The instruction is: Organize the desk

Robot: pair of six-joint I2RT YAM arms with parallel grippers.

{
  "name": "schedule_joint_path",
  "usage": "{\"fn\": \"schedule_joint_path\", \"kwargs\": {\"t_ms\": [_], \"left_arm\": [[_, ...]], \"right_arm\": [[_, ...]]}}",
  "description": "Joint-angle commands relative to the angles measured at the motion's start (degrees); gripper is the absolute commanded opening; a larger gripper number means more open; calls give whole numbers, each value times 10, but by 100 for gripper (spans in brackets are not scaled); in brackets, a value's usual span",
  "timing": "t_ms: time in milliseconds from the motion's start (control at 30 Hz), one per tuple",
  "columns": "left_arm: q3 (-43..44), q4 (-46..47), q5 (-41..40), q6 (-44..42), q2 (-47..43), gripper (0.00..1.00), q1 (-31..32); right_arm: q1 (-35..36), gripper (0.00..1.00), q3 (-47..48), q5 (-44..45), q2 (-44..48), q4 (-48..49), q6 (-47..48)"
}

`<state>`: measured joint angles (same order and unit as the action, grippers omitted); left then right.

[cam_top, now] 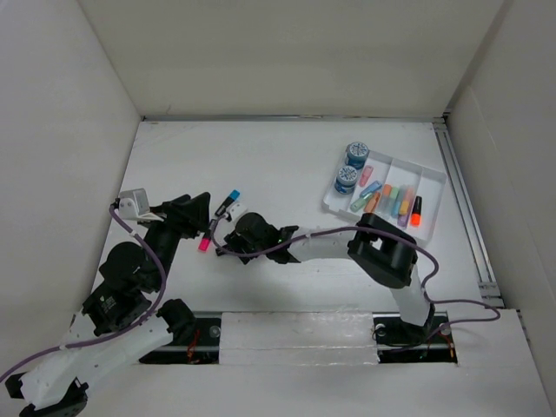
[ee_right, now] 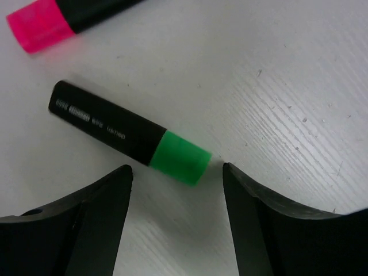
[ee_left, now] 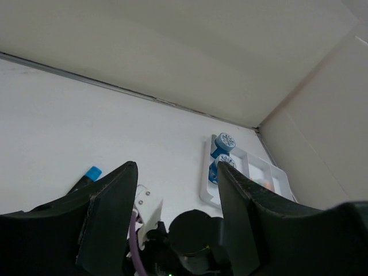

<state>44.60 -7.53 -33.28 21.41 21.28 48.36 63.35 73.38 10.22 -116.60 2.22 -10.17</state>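
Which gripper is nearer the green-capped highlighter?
Right. The right gripper hangs open right over the green-capped highlighter, whose cap lies by its fingertips. The left gripper is open off to the side, the highlighter outside its view.

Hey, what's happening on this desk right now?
Two robot arms are tidying the desk. The right gripper hangs open over a green-capped highlighter lying loose beside a pink-capped one; nothing is gripped. The left gripper is open too, close by. A blue-capped highlighter also lies loose, while other highlighters already sit in the white tray.
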Motion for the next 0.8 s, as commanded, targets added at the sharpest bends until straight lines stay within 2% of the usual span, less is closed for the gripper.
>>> {"fn": "schedule_joint_path", "kwargs": {"t_ms": [0,67,100,133,167,233,300,433,467,500,633,700,767], "left_arm": [[5,20,-2,-2,-2,54,-1],[5,21,-2,-2,-3,54,-1],[5,20,-2,-3,-2,54,-1],[5,21,-2,-3,-2,54,-1],[4,21,-1,-3,-2,54,-1],[4,21,0,-4,-1,54,-1],[5,22,1,-4,1,54,-1],[5,21,0,-4,-1,54,-1],[5,21,-2,-4,0,54,-1],[5,21,-3,-2,-2,54,-1],[7,12,-41,14,-6,54,-1],[6,7,-64,28,-16,55,-1],[4,6,-91,35,-23,56,-1]], "right_arm": [[34,69,51,43,-21,-20,36],[47,55,65,81,-52,-48,38],[47,31,76,94,-63,-52,36],[47,23,78,102,-76,-56,32],[47,20,78,116,-79,-57,27],[47,4,51,116,-66,-34,22],[47,0,34,114,-58,-29,20],[47,3,7,99,-20,-7,25],[47,10,6,95,-10,-8,27],[47,30,6,92,-7,-7,32],[47,44,25,55,-9,8,43],[34,56,73,52,-29,-3,18],[17,60,128,59,-45,-14,-11]]}}
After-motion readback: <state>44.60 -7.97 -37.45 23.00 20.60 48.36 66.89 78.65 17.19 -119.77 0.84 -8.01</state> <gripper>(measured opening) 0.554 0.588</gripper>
